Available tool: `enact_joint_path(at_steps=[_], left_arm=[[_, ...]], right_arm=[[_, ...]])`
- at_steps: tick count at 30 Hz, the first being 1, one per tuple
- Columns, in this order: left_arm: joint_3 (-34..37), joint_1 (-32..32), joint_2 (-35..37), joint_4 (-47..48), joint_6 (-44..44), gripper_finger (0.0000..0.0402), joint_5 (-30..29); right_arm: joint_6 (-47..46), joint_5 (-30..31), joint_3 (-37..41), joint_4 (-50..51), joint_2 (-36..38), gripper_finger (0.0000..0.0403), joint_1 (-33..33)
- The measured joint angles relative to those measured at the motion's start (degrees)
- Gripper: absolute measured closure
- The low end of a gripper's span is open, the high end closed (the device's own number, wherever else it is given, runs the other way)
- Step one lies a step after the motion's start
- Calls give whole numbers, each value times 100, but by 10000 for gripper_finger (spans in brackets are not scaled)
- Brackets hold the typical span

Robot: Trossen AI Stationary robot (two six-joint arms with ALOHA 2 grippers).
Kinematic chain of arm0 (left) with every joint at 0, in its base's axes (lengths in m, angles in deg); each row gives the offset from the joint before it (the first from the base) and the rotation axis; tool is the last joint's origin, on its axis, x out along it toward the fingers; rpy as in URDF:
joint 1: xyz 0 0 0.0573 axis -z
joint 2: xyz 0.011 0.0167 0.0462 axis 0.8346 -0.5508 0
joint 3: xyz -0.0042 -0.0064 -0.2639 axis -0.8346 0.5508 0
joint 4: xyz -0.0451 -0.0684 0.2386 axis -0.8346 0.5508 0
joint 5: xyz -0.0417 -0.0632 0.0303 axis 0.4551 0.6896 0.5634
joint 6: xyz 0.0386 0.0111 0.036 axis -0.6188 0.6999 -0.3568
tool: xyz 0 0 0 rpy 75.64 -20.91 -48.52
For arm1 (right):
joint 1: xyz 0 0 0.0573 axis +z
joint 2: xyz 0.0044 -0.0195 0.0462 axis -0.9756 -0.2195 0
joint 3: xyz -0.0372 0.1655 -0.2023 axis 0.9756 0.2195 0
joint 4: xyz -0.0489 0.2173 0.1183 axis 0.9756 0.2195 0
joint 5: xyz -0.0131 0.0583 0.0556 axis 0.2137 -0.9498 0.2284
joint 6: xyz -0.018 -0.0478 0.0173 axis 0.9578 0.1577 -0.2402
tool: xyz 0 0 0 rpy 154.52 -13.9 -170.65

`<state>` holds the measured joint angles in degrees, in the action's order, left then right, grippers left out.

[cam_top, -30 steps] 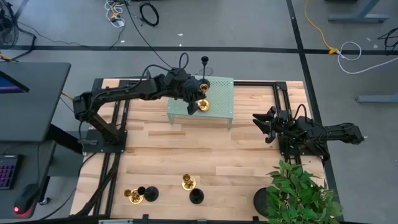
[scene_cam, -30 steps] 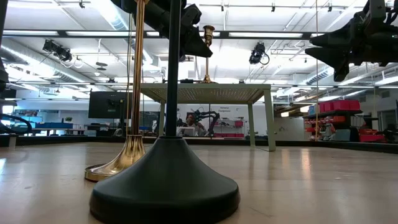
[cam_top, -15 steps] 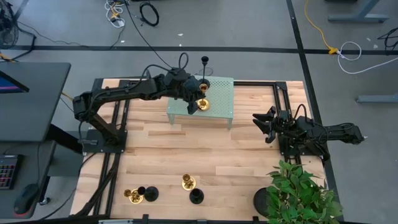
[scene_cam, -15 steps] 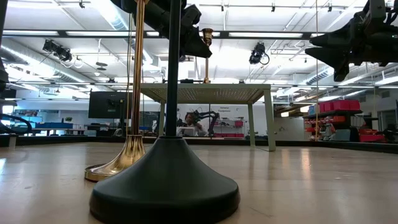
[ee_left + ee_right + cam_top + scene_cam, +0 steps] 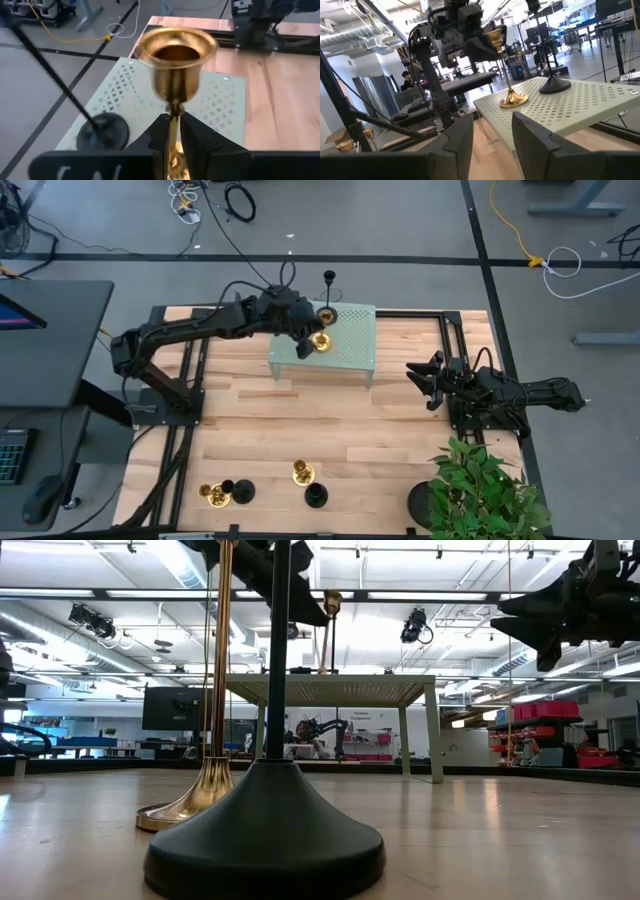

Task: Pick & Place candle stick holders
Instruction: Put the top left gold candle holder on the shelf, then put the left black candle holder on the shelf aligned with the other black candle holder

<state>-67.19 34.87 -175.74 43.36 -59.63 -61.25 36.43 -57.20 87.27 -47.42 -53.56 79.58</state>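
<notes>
Looking from above, the left tool has shifted its brass holder slightly across the green shelf. Left wrist view: tool pinching the stem, so release is not yet done. Right tool waits spread.

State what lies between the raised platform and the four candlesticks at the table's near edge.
In the high view, only bare wooden tabletop separates the platform from the four candlesticks.

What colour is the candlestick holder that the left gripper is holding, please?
Shiny brass-gold candlestick holder, clearest in the left wrist view, in the left gripper.
</notes>
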Motion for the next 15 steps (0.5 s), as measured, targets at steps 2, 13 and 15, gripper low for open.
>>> enact_joint_path(at_steps=[2,13,15], left_arm=[[0,-2,119,100,4,355,181],[-2,15,230,75,197,355,714],[-2,36,238,88,194,355,714]], right_arm=[[3,0,0,4,0,266,0],[2,3,0,4,1,266,0],[2,3,0,4,-1,266,0]])
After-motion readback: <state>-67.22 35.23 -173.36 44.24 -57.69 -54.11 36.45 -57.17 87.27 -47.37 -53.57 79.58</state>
